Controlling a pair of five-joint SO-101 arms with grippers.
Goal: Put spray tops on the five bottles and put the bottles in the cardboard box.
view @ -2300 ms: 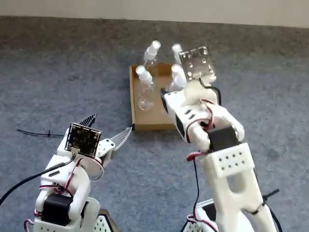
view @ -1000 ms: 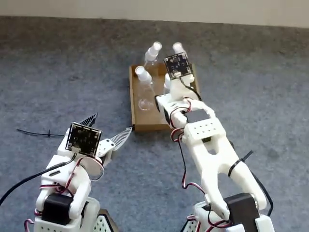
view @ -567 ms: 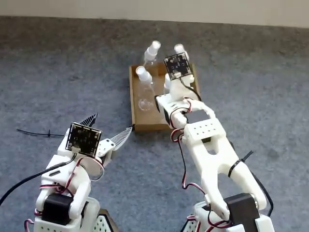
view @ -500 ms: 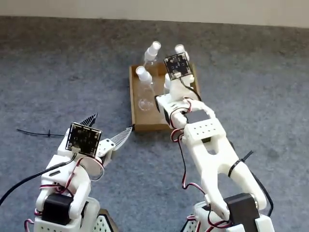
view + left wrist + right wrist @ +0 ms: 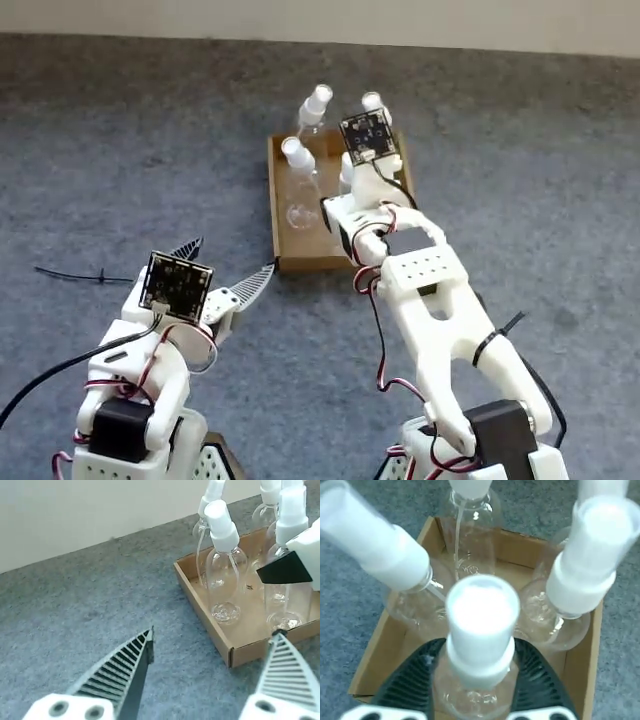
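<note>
I am gripping the bottle (image 5: 480, 610) with my right hand (image 5: 479, 650) clamped on it, down in the cardboard box (image 5: 375, 655) among the other bottles (image 5: 585, 580), so I am planning to let go slowly and lift straight up, my left hand (image 5: 214, 634) hanging spread wide apart nearby.

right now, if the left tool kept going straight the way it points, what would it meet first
The left tool would likely meet the grey carpet just short of the shallow brown cardboard box; if it skims above that, the box's near corner. Depth is unclear.
</note>
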